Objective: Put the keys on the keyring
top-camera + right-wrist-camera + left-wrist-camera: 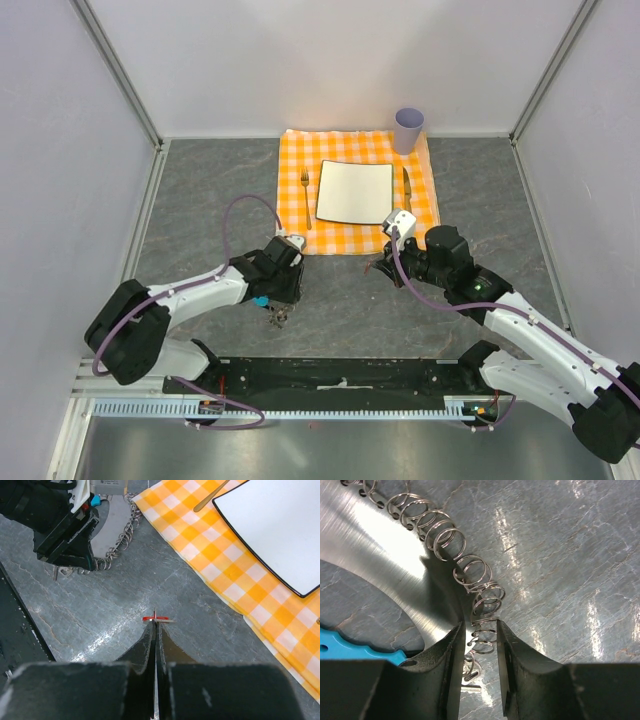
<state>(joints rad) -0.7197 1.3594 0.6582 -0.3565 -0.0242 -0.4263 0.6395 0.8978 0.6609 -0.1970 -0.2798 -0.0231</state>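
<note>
Left side. My left gripper [480, 628] is down on the table [200, 200], near the front edge. Its fingers sit on either side of the keyring [485, 602] and are closing on the wire coil. The fingers are still apart, so I don't call this a hold yet. The coil runs along the rim of a brushed metal plate [380, 555]. A blue tab [350, 647] pokes out at the lower left, just beside my left finger.

Handling, as I judge it: the loops are thin, springy wire, light and slick, and free to swing against each other. A grip across one loop could let it twist or pop out. The plate looks stiff, and its edge or the tab would give a steadier hold. The loop meant to take the key should stay clear of my pads.

Centre. My right gripper [155, 622] is fully closed on the key [156, 619], held at the very tips. Only the red head and a sliver of metal show. The key is tiny, rigid and smooth, so it could easily pivot or squirt out under side load. It hangs above bare table, well apart from the keyring.

Right. A checked cloth [210, 550] carries a white plate [280, 525]. Neither is involved.
</note>
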